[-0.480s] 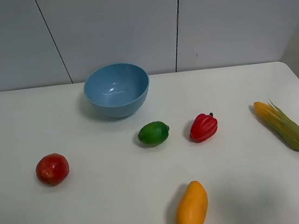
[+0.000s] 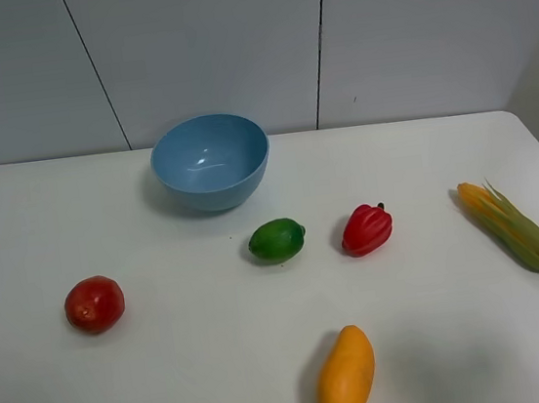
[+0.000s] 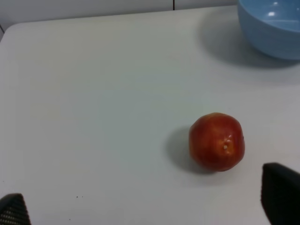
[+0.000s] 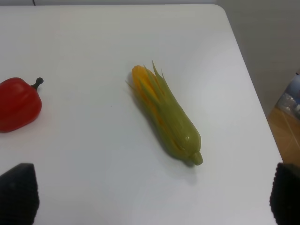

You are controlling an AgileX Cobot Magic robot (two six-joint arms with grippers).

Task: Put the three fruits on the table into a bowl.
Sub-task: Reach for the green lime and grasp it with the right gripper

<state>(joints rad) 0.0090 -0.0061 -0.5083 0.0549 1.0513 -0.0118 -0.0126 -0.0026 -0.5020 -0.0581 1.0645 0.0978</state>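
Observation:
The round red tomato-like fruit lies at the left of the white table. The green lime lies mid-table. The orange-yellow mango lies near the front edge. The light-blue bowl stands empty at the back. Neither arm shows in the exterior high view. In the left wrist view my left gripper is open and empty, and the red fruit lies ahead of it, with the bowl beyond. In the right wrist view my right gripper is open and empty.
A ribbed red bell pepper lies right of the lime and shows in the right wrist view. A corn cob with green husk lies near the table's right edge, ahead of my right gripper. A grey panelled wall stands behind.

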